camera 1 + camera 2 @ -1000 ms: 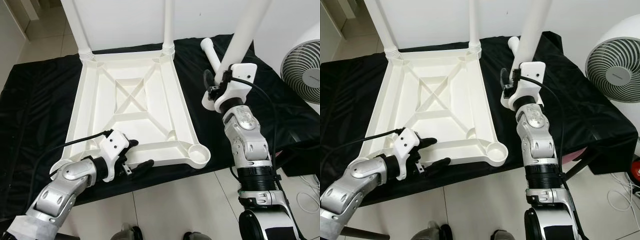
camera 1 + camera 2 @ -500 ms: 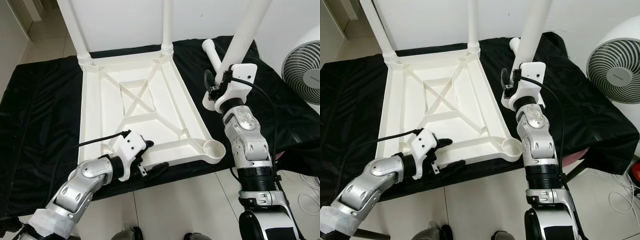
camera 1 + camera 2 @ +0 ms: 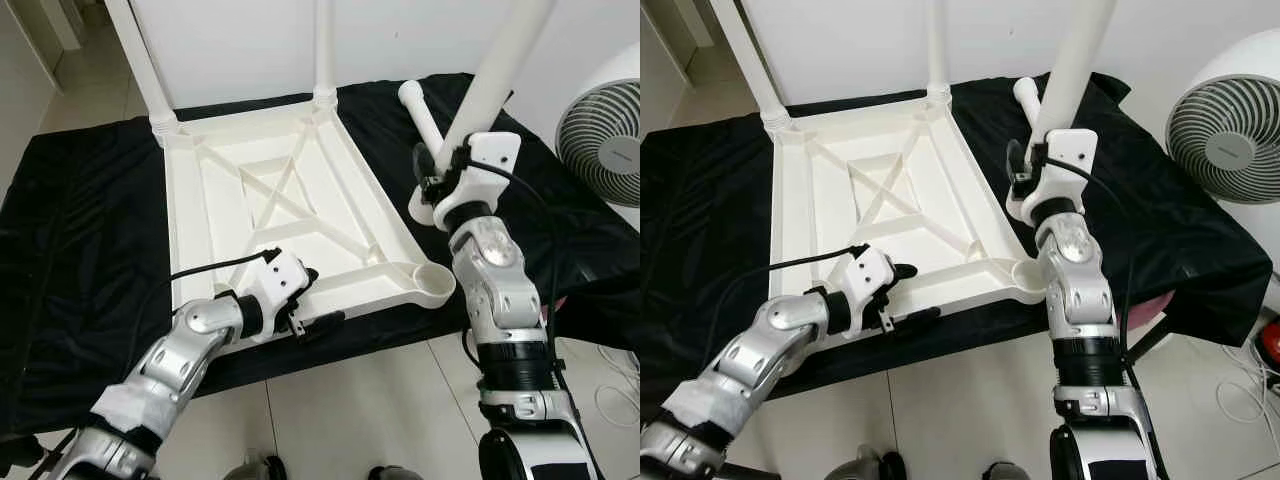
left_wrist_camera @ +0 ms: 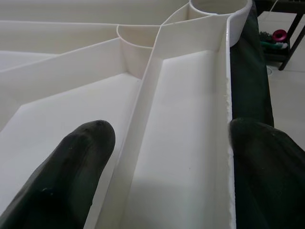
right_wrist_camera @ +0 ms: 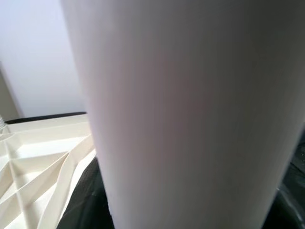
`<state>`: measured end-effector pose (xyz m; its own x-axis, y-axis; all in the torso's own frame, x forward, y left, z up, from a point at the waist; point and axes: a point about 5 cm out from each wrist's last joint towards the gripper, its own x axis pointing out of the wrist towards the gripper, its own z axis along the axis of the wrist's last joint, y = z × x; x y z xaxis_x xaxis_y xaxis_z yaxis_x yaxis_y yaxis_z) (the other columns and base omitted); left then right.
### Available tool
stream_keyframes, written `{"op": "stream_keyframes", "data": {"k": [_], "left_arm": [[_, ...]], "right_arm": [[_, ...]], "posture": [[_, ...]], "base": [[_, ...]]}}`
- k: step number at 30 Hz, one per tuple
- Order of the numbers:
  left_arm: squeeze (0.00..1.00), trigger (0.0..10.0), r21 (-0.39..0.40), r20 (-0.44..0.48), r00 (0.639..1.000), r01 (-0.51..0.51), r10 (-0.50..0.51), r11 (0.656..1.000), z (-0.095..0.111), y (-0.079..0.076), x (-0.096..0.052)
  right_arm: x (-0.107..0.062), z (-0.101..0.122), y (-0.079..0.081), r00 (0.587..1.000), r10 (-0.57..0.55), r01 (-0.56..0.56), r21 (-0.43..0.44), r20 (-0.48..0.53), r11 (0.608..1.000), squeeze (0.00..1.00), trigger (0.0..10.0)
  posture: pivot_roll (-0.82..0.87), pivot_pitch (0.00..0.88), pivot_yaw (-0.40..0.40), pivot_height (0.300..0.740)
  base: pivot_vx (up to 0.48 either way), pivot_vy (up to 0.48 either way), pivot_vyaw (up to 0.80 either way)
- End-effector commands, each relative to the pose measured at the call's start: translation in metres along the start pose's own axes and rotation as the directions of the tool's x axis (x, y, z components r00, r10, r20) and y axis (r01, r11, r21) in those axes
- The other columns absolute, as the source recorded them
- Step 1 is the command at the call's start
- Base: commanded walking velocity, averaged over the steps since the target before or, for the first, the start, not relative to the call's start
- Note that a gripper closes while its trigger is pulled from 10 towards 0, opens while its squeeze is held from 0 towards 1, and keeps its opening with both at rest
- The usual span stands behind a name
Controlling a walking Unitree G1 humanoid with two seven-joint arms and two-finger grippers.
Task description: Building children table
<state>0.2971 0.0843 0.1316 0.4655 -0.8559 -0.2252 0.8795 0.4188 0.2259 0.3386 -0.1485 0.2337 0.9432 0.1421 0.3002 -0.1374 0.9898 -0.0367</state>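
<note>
A white plastic tabletop [image 3: 290, 215] lies upside down on a black cloth [image 3: 70, 260], filling the middle of the frame, ribs up, two legs [image 3: 138, 60] standing at its far corners. Its near right corner socket [image 3: 432, 280] reaches the cloth's front edge, with tiled floor [image 3: 350, 410] below. The left hand [image 3: 305, 300], fingers spread, straddles the near rim. The right hand [image 3: 437, 180] pinches a white leg [image 3: 495, 65] upright at right, beside a loose leg [image 3: 422, 110] and a fan [image 3: 605, 135].

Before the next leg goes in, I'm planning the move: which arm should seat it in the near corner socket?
Right. Its gripper already holds a leg near the empty socket; the left gripper straddles the tabletop rim.
</note>
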Motion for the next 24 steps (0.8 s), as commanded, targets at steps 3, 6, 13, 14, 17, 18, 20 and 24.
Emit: {"op": "stream_keyframes", "data": {"k": [3, 6, 13, 14, 17, 18, 20, 24], "left_arm": [[0.0, 10.0, -0.032, -0.072, 0.978, -0.201, 0.198, 0.979, -0.018, 0.014, -0.002], [0.0, 10.0, -0.024, -0.068, 0.975, -0.215, 0.213, 0.976, -0.017, 0.018, 0.0], [0.0, 10.0, 0.064, -0.117, 0.964, -0.232, 0.239, 0.971, -0.027, 0.027, -0.002], [0.0, 10.0, 0.071, -0.125, 0.962, -0.236, 0.243, 0.969, -0.028, 0.029, -0.003], [0.0, 10.0, 0.079, -0.128, 0.957, -0.253, 0.262, 0.964, -0.029, 0.034, -0.005], [0.0, 10.0, 0.086, -0.132, 0.953, -0.264, 0.274, 0.961, -0.029, 0.038, -0.006], [0.0, 10.0, 0.103, -0.138, 0.948, -0.274, 0.286, 0.956, -0.029, 0.043, -0.01], [0.0, 10.0, 0.107, -0.13, 0.949, -0.276, 0.288, 0.955, -0.027, 0.047, -0.015]], "right_arm": [[-0.008, -0.008, 0.01, 0.999, 0.043, -0.043, 0.019, -0.033, 0.999, 0.0, 10.0], [-0.012, -0.014, 0.013, 0.997, 0.056, -0.055, 0.018, -0.053, 0.998, 0.0, 10.0], [-0.012, -0.014, 0.012, 0.997, 0.049, -0.048, 0.015, -0.054, 0.999, 0.0, 10.0], [-0.011, -0.014, 0.011, 0.998, 0.047, -0.046, 0.014, -0.052, 0.999, 0.0, 10.0], [-0.011, -0.012, 0.011, 0.998, 0.044, -0.044, 0.013, -0.048, 0.999, 0.0, 10.0], [-0.01, -0.012, 0.01, 0.998, 0.043, -0.043, 0.013, -0.046, 0.999, 0.0, 10.0], [-0.01, -0.011, 0.01, 0.998, 0.044, -0.043, 0.015, -0.041, 0.999, 0.0, 10.0], [-0.011, -0.011, 0.011, 0.998, 0.045, -0.045, 0.015, -0.042, 0.999, 0.0, 10.0]], "posture": [[-0.1, 0.115, 0.084, 0.74], [-0.1, 0.12, 0.084, 0.74], [-0.09, 0.123, 0.087, 0.74], [-0.09, 0.123, 0.087, 0.74], [-0.09, 0.123, 0.089, 0.74], [-0.09, 0.123, 0.089, 0.74], [-0.09, 0.122, 0.09, 0.74], [-0.09, 0.124, 0.092, 0.74]], "base": [[0.0, 0.0, 0.0], [0.0, 0.0, 0.0], [0.0, 0.0, 0.0], [0.0, 0.0, 0.0], [0.0, 0.0, 0.0], [0.0, 0.0, 0.0], [0.0, 0.0, 0.0], [0.0, 0.0, 0.0]]}}
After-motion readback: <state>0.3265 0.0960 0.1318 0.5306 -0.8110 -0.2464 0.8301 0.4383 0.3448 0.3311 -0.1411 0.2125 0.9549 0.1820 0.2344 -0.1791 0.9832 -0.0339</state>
